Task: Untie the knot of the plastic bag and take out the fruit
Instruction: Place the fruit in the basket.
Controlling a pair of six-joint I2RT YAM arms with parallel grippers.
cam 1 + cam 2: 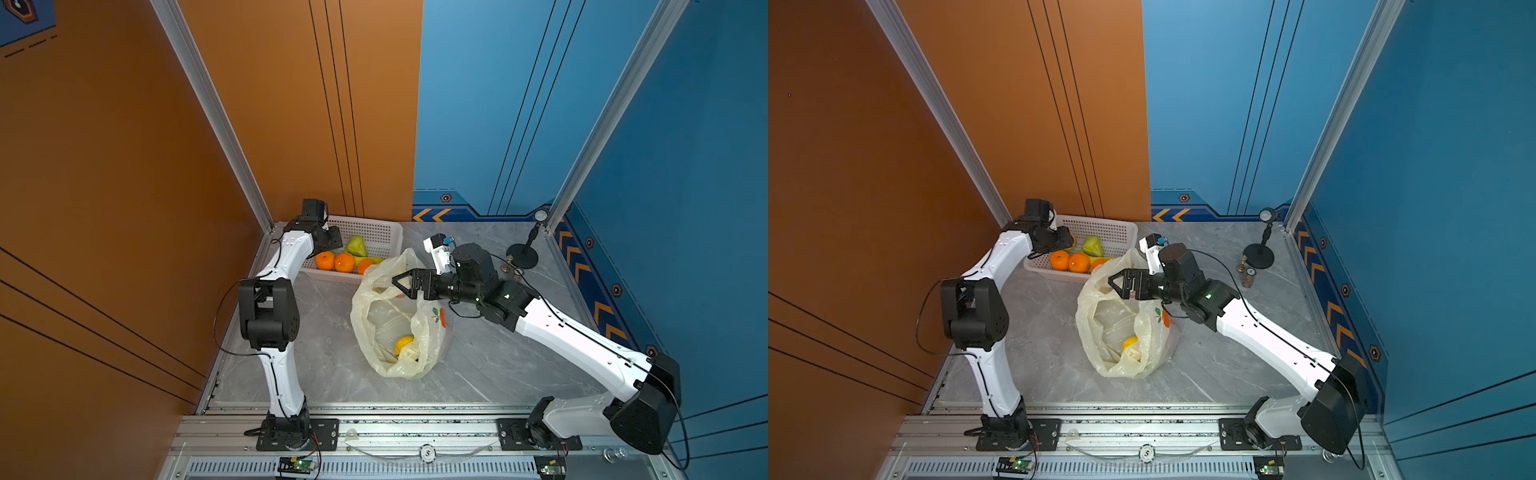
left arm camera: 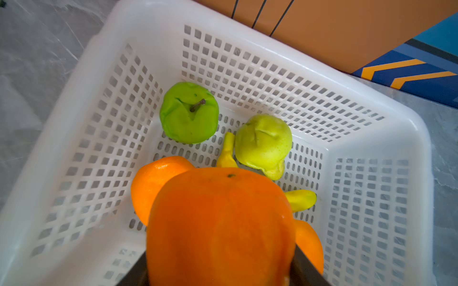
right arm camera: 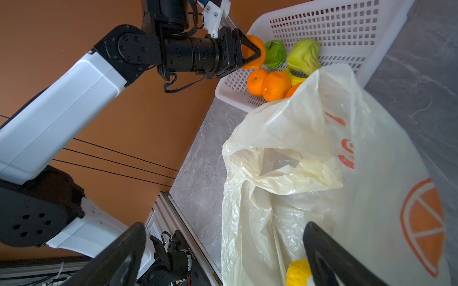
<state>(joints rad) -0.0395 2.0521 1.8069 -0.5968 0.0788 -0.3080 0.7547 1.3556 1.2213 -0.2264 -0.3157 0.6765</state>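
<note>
A: Left claw (image 3: 257, 53)?
B: Clamped on an orange (image 2: 220, 222) above the white basket (image 1: 390, 232) (a green apple (image 2: 189, 114) and a pear (image 2: 264, 143) lie in it).
A: Right claw (image 1: 397, 283)?
B: Spread wide at the mouth of the plastic bag (image 1: 428, 332), which slumps open on the counter (image 1: 498, 353) beside the basket, a yellow citrus (image 1: 404, 344) inside.

The pale-yellow plastic bag (image 1: 368, 320) lay before the white perforated basket (image 1: 368, 232), perhaps touching it. A yellow toy citrus (image 1: 404, 344) sat in the bag.
</note>
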